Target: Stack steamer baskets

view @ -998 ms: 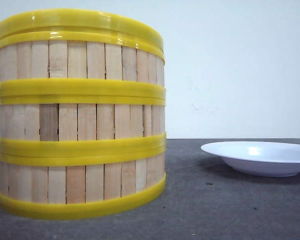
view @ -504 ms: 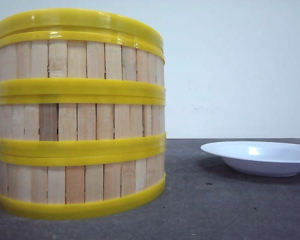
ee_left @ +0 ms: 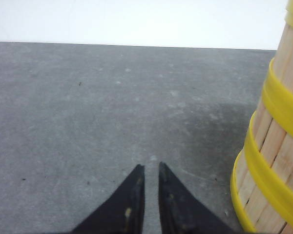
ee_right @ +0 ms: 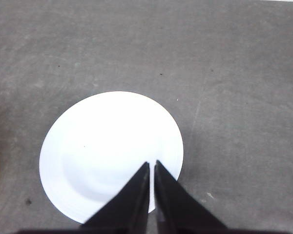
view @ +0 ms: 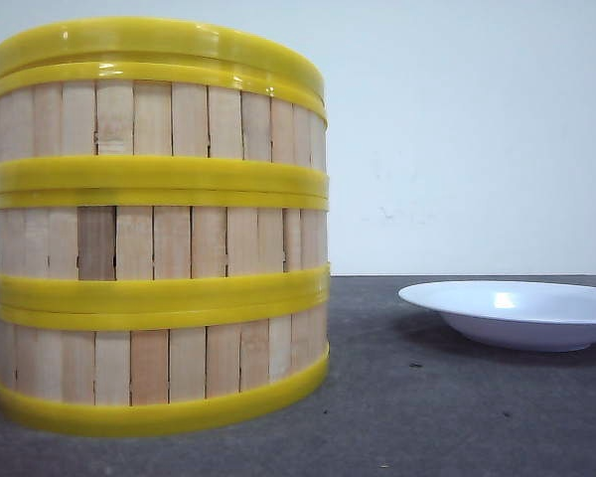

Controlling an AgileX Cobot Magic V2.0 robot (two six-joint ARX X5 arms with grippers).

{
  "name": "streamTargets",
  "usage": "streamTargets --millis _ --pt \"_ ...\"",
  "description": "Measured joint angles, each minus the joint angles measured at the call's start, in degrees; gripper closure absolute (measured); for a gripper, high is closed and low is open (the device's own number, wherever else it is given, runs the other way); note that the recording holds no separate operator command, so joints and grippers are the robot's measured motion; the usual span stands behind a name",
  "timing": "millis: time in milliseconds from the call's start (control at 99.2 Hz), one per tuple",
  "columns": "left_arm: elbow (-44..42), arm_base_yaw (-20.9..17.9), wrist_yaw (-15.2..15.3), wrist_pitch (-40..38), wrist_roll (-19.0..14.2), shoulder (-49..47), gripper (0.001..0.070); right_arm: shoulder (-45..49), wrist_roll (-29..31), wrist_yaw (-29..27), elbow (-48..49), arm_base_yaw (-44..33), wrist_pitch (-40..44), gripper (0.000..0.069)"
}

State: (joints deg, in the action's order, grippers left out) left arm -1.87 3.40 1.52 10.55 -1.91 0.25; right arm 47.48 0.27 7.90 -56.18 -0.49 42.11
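Count, front view: steamer baskets (view: 159, 229), three, stacked in one column on the table (view: 427, 417). Yellow rim bands visible on the stack: four levels, the two middle ones doubled where baskets meet. White plate (view: 517, 313): one. My grippers: two, the left gripper (ee_left: 151, 173) and the right gripper (ee_right: 152, 168), each with two dark fingers.
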Motion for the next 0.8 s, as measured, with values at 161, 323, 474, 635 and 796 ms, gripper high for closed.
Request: streamTargets --millis 161,323,474,635,796 --pt "0.00 0.00 0.00 0.00 0.02 0.00 0.0685 0.02 0.00 0.00 0.00 0.00 0.00 0.0682" --pt "0.00 0.00 0.00 0.00 0.00 0.00 0.0685 0.02 0.00 0.02 0.00 0.04 -0.07 0.0682" --pt "0.00 0.00 0.00 0.00 0.02 0.00 0.0685 -2.32 -0.11 -1.79 1.68 0.55 -2.78 0.0682" --pt "0.00 0.00 0.00 0.00 0.02 0.00 0.0685 -10.64 -0.46 -3.52 10.60 0.72 -14.60 0.0682" --pt "0.00 0.00 0.00 0.00 0.02 0.00 0.0685 -20.83 -0.37 -3.43 25.90 0.72 -26.93 0.0683"
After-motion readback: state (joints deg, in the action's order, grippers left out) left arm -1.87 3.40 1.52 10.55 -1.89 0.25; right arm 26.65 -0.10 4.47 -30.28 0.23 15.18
